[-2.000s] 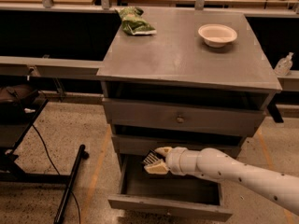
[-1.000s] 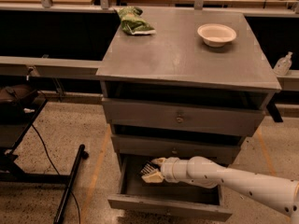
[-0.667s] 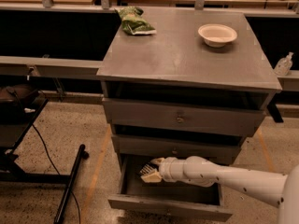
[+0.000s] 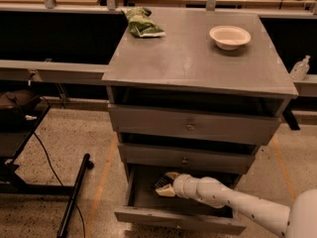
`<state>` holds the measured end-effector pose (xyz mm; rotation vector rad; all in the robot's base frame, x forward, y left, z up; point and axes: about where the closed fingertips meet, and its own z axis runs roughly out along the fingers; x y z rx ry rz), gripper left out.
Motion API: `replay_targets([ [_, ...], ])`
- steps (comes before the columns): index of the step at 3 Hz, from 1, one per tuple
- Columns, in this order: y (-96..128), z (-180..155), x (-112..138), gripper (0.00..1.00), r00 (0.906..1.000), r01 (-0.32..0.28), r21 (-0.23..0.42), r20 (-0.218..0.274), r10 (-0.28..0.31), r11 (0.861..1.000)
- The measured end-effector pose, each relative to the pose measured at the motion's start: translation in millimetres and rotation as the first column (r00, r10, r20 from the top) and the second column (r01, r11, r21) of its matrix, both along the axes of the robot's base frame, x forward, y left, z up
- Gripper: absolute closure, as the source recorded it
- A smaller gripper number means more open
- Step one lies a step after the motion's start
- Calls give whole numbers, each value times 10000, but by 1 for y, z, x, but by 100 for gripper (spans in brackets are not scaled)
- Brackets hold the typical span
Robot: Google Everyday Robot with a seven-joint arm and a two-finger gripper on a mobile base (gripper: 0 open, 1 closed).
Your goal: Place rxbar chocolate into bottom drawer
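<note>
The bottom drawer (image 4: pixel 178 217) of the grey cabinet is pulled open, and its dark inside shows. My gripper (image 4: pixel 165 184) reaches in from the right, low in the drawer's back left part. It is shut on the rxbar chocolate (image 4: pixel 159 182), a small dark flat bar that sticks out to the left between the pale fingers (image 4: pixel 172 175). I cannot tell whether the bar touches the drawer floor. My white arm (image 4: pixel 233 202) crosses the drawer's right side.
The two upper drawers (image 4: pixel 190 127) are closed. On the cabinet top (image 4: pixel 188 58) lie a green snack bag (image 4: pixel 142 24) at the back left and a white bowl (image 4: pixel 230 36) at the back right. A black stand (image 4: pixel 74 195) is on the floor to the left.
The gripper with the bar has moved down, deeper into the open bottom drawer. It is still moving.
</note>
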<state>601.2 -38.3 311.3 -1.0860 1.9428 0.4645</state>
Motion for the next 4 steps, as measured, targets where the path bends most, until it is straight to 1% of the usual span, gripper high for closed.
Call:
replay_targets([
  [1,-16,-36,7,100,10000,57,273,38,-58,9996],
  [2,-29,-82,19,100,9994,272,498,-231,-260,9984],
  [3,-29,-84,19,97,9995,250,539,-219,-239,9982],
  [4,-30,-84,19,75,9994,294,558,-211,-282,9980],
])
